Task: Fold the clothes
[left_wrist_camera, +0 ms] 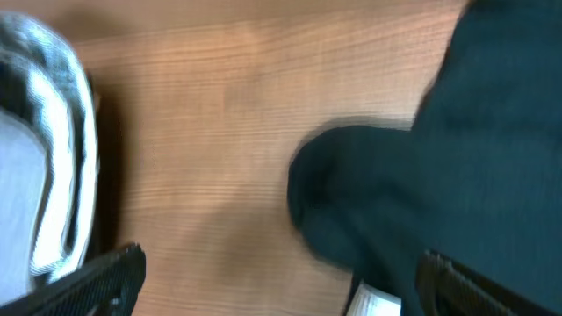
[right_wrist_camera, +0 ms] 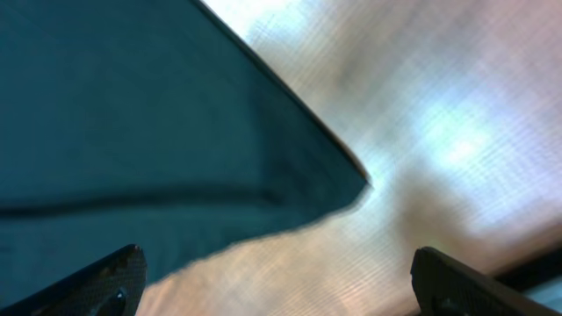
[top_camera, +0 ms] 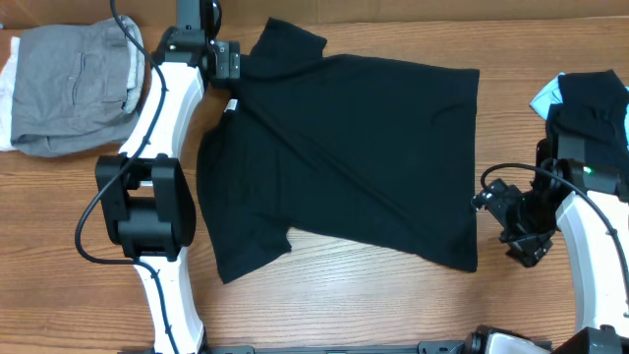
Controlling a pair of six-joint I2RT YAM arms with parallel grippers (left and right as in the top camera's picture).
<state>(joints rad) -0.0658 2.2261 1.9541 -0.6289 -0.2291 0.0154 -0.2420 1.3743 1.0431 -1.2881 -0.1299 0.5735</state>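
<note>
A black T-shirt (top_camera: 344, 157) lies spread on the wooden table, one sleeve at the top left, the other at the bottom left. My left gripper (top_camera: 234, 61) is open at the shirt's collar edge; the left wrist view shows its fingers (left_wrist_camera: 281, 281) wide apart over bare wood, with the black fabric (left_wrist_camera: 439, 175) and a white label (left_wrist_camera: 373, 303) to the right. My right gripper (top_camera: 496, 202) is open just right of the shirt's lower right hem. The right wrist view shows its fingers (right_wrist_camera: 272, 281) apart above wood, with the shirt's corner (right_wrist_camera: 132, 114) ahead.
A folded grey garment (top_camera: 74, 88) lies on white cloth at the far left; it also shows in the left wrist view (left_wrist_camera: 35, 167). A dark garment (top_camera: 595, 103) on something light blue sits at the right edge.
</note>
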